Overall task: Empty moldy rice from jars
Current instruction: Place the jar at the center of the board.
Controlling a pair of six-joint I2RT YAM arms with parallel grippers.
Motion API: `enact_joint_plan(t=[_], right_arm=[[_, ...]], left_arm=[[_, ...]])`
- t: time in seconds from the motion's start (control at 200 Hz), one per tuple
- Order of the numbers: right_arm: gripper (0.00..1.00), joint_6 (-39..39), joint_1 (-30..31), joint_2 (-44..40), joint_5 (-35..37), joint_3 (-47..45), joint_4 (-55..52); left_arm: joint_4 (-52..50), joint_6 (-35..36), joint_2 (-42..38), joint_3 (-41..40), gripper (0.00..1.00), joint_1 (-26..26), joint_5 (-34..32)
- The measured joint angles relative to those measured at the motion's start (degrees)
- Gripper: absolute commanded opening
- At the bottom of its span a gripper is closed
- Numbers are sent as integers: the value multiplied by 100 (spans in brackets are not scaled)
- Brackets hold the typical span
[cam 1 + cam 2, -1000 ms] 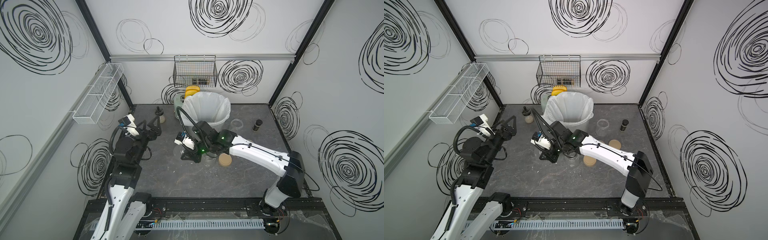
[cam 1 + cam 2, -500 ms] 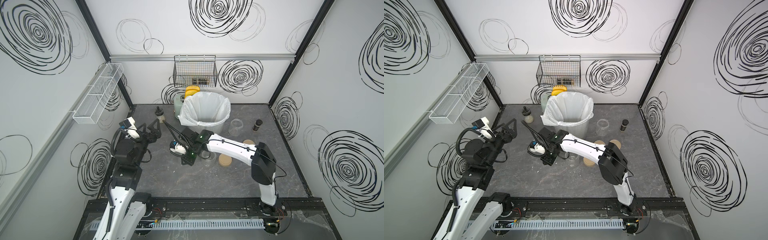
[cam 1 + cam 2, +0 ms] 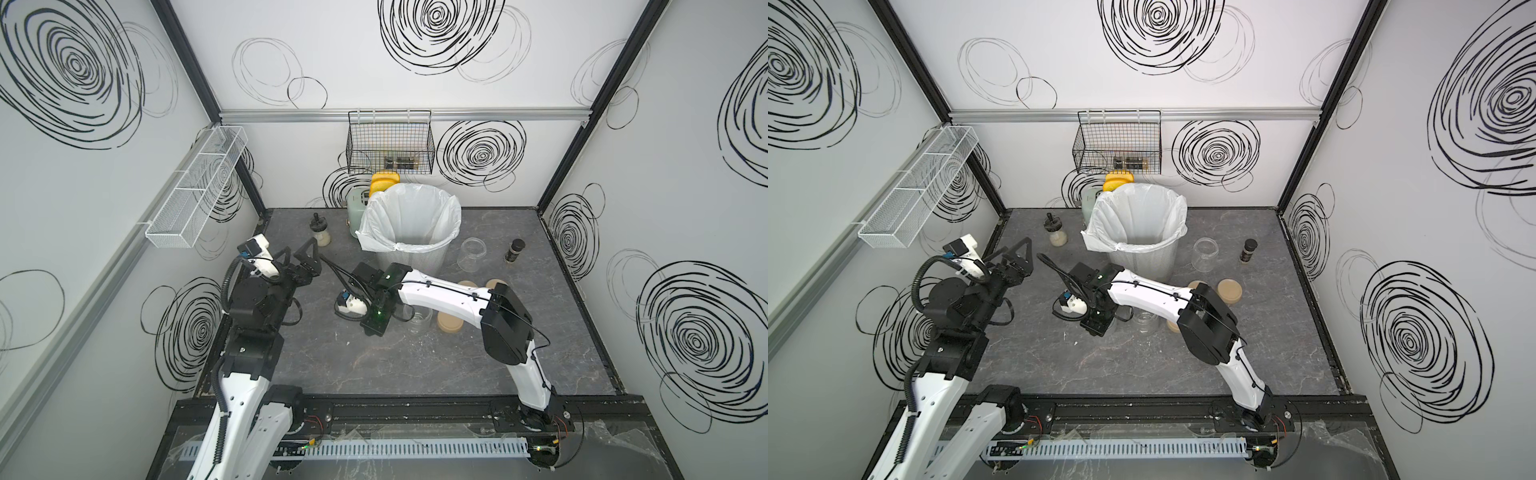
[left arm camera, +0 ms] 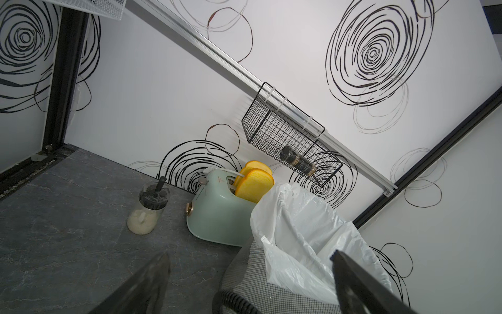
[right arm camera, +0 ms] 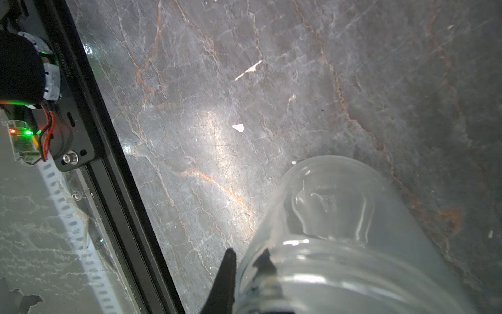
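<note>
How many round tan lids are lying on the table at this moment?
3 tan lids. One lid lies in front of the right arm. Two lie behind that arm: one in plain sight, one mostly covered by it. The arm may hide more.

The right wrist view's edge cuts off the right gripper (image 5: 244, 271) and the blurred clear glass jar (image 5: 353, 217). From above I can't see the gripper's fingertips. Whatever lies in the black wire basket (image 3: 370, 141) is too small for me to tell.
</note>
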Motion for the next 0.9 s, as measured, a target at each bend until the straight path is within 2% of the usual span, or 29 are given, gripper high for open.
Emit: enact_joint_plan(t=[0.1,0.205,0.28,0.475,0.755,0.901], right_arm=[[13,-13,0,28,0,48,-37],[31,-13,0,31,37,61,-48],[38,-31,-2,31,83,118,-37],[49,7,-20,31,127,317,-33],[58,26,-52,13,243,588,-52],[67,70,-76,-251,444,564,-107]], left_arm=[[0,0,-13,-35,96,11,-2],[-4,0,-11,-63,96,13,-2],[-4,0,-13,-72,96,17,-2],[-2,2,-13,-79,96,26,-4],[0,52,-11,-120,96,83,-11],[87,85,13,-278,96,87,7]])
